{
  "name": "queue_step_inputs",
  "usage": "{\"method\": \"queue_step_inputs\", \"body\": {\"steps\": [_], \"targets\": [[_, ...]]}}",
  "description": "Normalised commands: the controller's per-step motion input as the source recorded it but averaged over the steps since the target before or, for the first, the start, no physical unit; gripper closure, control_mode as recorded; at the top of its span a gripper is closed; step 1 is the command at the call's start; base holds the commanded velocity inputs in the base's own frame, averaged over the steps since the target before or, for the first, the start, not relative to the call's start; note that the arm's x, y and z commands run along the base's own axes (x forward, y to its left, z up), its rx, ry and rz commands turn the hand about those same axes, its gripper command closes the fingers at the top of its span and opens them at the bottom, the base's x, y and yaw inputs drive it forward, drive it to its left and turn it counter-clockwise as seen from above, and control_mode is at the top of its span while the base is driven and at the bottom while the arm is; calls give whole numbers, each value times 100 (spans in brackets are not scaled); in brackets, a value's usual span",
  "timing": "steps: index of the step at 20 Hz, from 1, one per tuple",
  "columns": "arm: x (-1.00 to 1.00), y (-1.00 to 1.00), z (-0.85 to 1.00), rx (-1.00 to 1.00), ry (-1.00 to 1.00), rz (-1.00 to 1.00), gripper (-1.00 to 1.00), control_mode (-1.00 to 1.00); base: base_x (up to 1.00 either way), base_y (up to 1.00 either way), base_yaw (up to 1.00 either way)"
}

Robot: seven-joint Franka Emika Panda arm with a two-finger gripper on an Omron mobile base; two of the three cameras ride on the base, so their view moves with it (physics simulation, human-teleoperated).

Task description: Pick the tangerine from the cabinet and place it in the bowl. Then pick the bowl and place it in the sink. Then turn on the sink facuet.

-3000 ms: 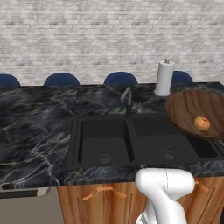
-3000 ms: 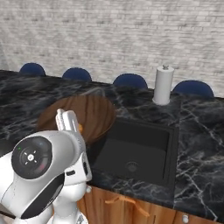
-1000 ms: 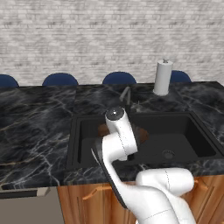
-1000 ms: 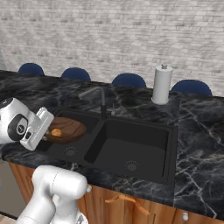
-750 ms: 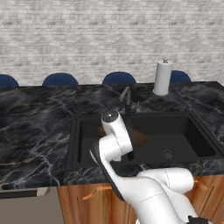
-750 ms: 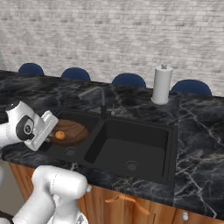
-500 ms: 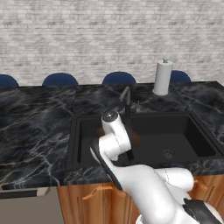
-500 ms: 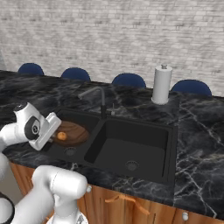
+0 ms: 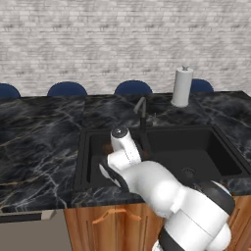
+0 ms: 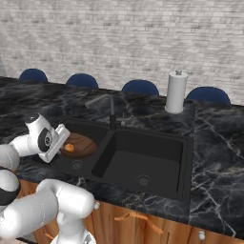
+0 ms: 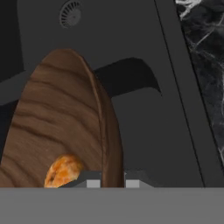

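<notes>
Your tool [image 11: 109,180] is clamped tight on the rim of one bowl [image 10: 80,145], down in the sink's [image 10: 157,147] left basin, one tangerine [image 10: 69,147] inside it.

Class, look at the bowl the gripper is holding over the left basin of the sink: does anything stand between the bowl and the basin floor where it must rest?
Nothing visible does. The gripper grips the rim of the bowl, with the tangerine inside, and the left basin of the sink beneath looks bare down to its drain.
</notes>
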Motion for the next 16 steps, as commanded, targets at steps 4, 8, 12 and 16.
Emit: {"method": "queue_step_inputs", "body": {"steps": [4, 8, 12, 16], "targets": [[33, 9, -33, 0, 0, -5, 100, -100, 0, 0, 0], [28, 9, -23, 2, 0, -7, 100, -100, 0, 0, 0], [11, 15, -18, 3, 5, -7, 100, -100, 0, 0, 0], [0, 4, -16, 4, 12, -4, 100, -100, 0, 0, 0]]}}
